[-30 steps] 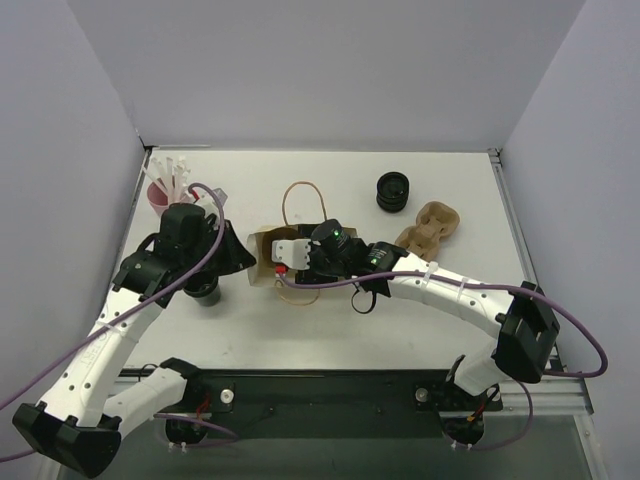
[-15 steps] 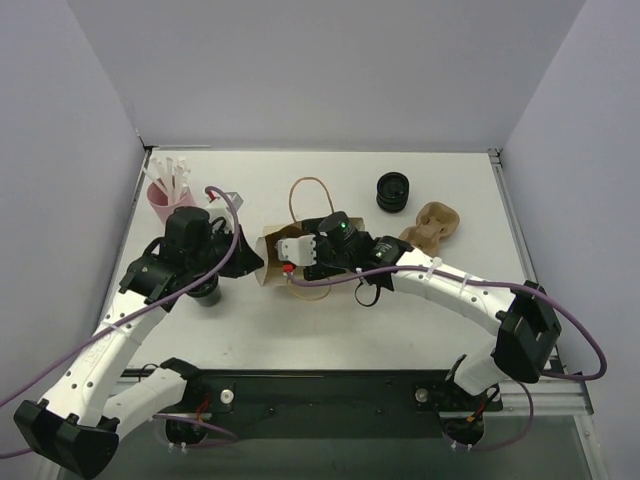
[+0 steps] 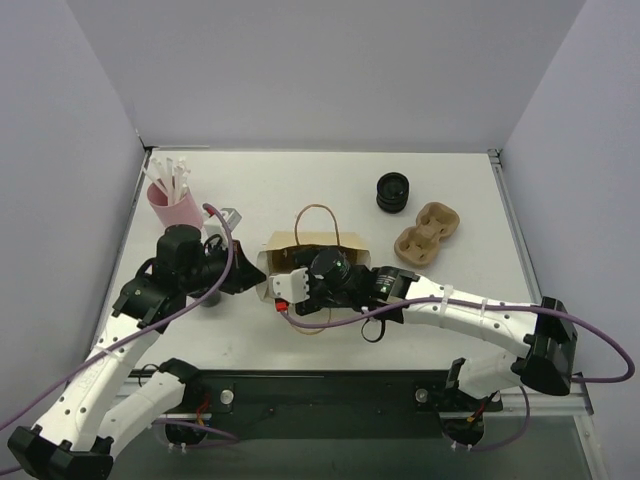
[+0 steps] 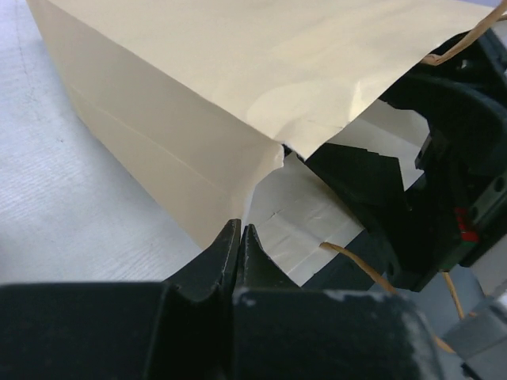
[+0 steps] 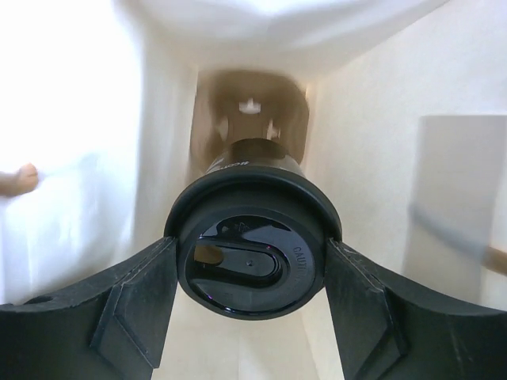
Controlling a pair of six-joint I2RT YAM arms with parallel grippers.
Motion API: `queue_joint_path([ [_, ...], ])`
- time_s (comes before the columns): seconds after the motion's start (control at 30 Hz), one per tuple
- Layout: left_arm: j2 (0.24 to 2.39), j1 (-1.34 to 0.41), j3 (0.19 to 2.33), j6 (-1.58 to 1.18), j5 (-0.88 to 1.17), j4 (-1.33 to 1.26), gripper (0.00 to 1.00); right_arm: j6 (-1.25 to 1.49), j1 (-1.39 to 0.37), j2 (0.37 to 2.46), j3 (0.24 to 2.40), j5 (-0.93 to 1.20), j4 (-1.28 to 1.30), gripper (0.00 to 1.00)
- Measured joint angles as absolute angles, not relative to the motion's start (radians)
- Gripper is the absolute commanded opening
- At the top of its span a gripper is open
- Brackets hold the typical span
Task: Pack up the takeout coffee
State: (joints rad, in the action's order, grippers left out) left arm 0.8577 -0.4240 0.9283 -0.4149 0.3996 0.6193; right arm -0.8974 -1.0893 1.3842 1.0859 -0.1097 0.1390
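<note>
The takeout coffee, a black cup with a black lid, hangs between my right gripper's fingers inside the brown paper bag, lid towards the camera. My right gripper is shut on it. In the top view the right gripper reaches into the bag's open mouth and hides the cup. The bag stands mid-table with its handles flopped outward. My left gripper is shut on the bag's left rim; in the left wrist view its closed tips meet the bag's paper edge.
A pink cup of white sticks stands at the far left, just behind the left arm. A short stack of black ribbed rings and a cardboard cup carrier sit at the right rear. The small grey object beside the pink cup is my left wrist camera.
Both grippers and the bag have moved toward the near edge. The bag's mouth stands wider open, and my right gripper with the cup is still in it. The pink cup is uncovered.
</note>
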Motion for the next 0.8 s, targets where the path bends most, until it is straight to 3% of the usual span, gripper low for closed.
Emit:
queue_joint_path([
  [0.2, 0.782, -0.437, 0.835, -0.411, 0.427, 0.624, 0.0, -0.835, -1.153, 1.349, 1.039, -0.184, 0.143, 0.52],
  [0.8, 0.761, -0.471, 0.824, -0.406, 0.427, 0.624, 0.0, -1.005, -1.041, 1.367, 1.016, -0.199, 0.12, 0.52],
])
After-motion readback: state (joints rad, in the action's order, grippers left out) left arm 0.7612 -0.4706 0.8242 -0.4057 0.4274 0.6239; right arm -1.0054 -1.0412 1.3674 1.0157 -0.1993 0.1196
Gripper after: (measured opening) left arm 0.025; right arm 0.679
